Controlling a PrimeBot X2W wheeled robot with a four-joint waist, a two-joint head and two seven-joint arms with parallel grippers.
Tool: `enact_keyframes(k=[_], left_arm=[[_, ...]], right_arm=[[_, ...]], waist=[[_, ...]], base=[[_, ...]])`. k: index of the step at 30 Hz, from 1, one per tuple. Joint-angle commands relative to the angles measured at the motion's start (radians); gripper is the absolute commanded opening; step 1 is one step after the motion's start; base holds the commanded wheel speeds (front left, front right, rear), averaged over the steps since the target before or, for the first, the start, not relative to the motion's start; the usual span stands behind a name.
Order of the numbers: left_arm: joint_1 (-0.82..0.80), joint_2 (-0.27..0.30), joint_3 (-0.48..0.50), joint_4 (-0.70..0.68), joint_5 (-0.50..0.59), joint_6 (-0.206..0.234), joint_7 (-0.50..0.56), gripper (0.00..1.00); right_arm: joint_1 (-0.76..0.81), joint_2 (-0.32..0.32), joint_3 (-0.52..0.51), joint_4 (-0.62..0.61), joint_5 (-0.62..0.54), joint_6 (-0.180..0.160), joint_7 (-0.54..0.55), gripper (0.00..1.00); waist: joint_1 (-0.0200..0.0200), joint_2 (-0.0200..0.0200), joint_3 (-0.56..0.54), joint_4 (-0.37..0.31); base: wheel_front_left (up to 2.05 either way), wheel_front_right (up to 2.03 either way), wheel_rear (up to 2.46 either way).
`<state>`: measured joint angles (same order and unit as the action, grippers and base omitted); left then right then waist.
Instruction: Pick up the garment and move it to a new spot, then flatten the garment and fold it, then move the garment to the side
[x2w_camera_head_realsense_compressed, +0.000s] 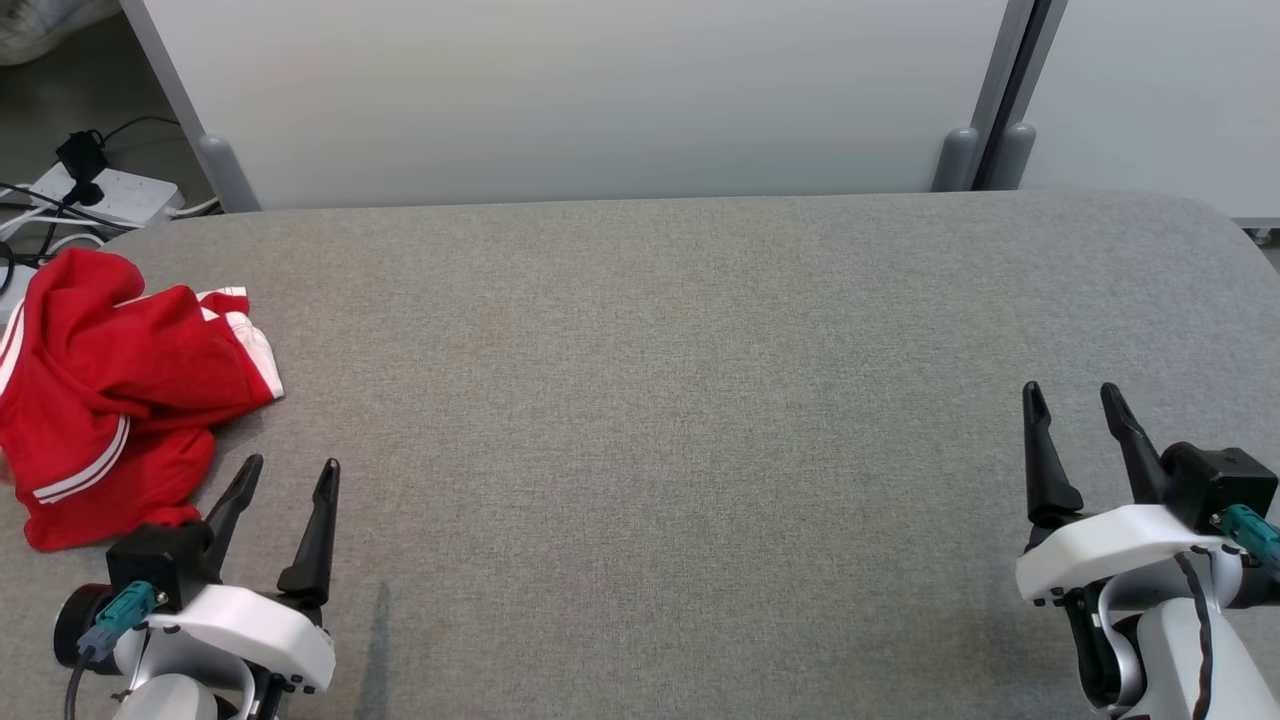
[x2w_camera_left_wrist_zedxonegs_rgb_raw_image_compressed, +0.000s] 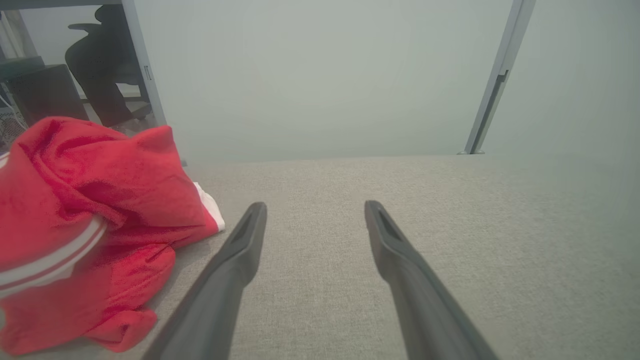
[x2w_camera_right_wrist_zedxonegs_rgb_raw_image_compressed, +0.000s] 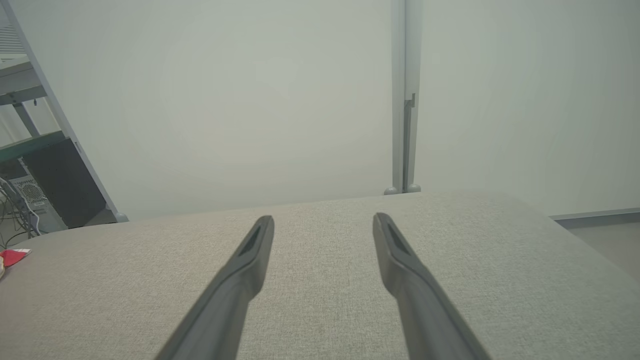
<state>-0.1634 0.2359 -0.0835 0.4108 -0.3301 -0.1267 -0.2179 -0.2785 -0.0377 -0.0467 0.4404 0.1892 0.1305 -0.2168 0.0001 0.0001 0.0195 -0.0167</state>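
Head view: the red striped garment (x2w_camera_head_realsense_compressed: 120, 390) lay crumpled at the grey table's (x2w_camera_head_realsense_compressed: 650, 400) left edge. The left gripper (x2w_camera_head_realsense_compressed: 292, 463) and right gripper (x2w_camera_head_realsense_compressed: 1069, 390) stood open and empty.
Left wrist view: the garment lay just beside the spread fingers (x2w_camera_left_wrist_zedxonegs_rgb_raw_image_compressed: 235, 255).
Right wrist view: the garment was well apart.
Pickup had apparently not begun; the left gripper would need to reach leftward.

Tabletop (x2w_camera_head_realsense_compressed: 700, 400) matt grey woven cloth, slightly rough. Garment (x2w_camera_head_realsense_compressed: 110, 380) soft matt red cloth. Left gripper (x2w_camera_head_realsense_compressed: 293, 463) fingers (x2w_camera_left_wrist_zedxonegs_rgb_raw_image_compressed: 235, 260) matt dark plastic.

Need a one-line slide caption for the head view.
Crumpled red garment at the grey table's left edge; left end effector and right end effector open, empty, apart from it.
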Motion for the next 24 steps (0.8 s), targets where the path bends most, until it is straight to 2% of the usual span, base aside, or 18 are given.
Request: enact_keyframes(k=[1,11,24], left_arm=[[-0.067,0.029,0.041,-0.012,0.043,-0.003,-0.019,1.0],[-0.078,0.032,0.073,0.017,0.161,-0.004,-0.044,1.0],[-0.081,0.002,0.149,0.039,0.206,-0.004,-0.044,1.0]], right_arm=[[-0.045,-0.01,0.012,-0.016,-0.044,0.0,-0.021,1.0],[-0.052,-0.013,-0.011,-0.018,-0.156,0.0,-0.045,1.0],[-0.049,-0.013,-0.007,-0.021,-0.156,0.0,-0.045,1.0]], waist=[[0.0,-0.0001,0.0,0.0],[0.0,-0.0001,-0.005,-0.006],[0.0,-0.0001,-0.009,-0.003]], base=[[0.0,0.0,0.0],[0.0,0.0,0.0],[0.0,0.0,0.0]])
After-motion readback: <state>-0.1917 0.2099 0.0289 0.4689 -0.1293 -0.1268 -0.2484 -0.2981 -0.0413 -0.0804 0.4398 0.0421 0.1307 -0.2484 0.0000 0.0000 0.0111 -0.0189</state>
